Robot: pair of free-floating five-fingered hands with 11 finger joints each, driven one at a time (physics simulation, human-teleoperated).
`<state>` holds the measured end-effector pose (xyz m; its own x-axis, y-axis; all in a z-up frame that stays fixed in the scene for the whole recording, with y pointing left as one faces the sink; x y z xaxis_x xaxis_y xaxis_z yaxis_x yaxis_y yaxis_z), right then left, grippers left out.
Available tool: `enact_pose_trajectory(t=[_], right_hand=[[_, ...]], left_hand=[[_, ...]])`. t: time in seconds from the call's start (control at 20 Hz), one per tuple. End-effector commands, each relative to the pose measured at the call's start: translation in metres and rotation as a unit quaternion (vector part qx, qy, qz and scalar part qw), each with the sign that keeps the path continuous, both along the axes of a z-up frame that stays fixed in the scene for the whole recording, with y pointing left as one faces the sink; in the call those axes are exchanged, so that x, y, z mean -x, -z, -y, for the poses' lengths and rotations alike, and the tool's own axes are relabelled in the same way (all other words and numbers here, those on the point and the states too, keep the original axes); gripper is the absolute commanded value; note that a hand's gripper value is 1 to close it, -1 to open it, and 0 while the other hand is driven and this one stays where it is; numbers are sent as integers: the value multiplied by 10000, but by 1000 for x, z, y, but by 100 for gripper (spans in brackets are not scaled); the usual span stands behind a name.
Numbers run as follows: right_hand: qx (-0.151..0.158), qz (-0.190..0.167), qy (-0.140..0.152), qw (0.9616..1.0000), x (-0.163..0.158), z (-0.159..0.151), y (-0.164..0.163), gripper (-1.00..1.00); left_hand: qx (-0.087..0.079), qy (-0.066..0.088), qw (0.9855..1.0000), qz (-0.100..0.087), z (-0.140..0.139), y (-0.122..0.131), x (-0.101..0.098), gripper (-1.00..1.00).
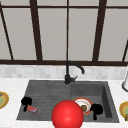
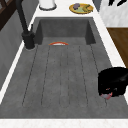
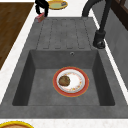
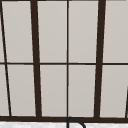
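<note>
My left hand (image 1: pixel 26 101) hovers over the front left of the grey drainboard (image 1: pixel 47 93), fingers curled down on a small red block (image 1: pixel 32 109). The left side view has this hand (image 2: pixel 113 81) low on the drainboard's near edge, the block (image 2: pixel 107 96) under it. From the right side, the hand (image 3: pixel 41 6) and block (image 3: pixel 40 17) are at the far corner. My right hand (image 1: pixel 97 109) hangs over the basin's front right, beside a red-rimmed plate (image 1: pixel 83 105) holding a brown lump (image 3: pixel 64 80). A big red ball (image 1: pixel 67 115) covers the sink's front edge.
A black faucet (image 1: pixel 72 72) stands behind the sink's middle. Yellow plates lie on the counter at the left (image 1: pixel 3 100) and right (image 1: pixel 124 110). A white vessel (image 1: pixel 125 82) stands at the back right. The basin (image 3: pixel 37 82) is deep with steep walls.
</note>
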<state>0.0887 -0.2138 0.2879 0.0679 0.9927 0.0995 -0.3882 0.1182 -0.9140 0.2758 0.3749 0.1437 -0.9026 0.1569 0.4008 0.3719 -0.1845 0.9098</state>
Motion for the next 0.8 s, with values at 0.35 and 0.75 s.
enact_pose_trajectory(t=[0.35, 0.75], right_hand=[[0, 0, 0, 10000, 0, 0, 0, 0], [0, 0, 0, 10000, 0, 0, 0, 0]], left_hand=[[56, -129, 9999, -9, -79, 16, 7, 100], [471, -168, 9987, -21, -136, 42, 7, 100]])
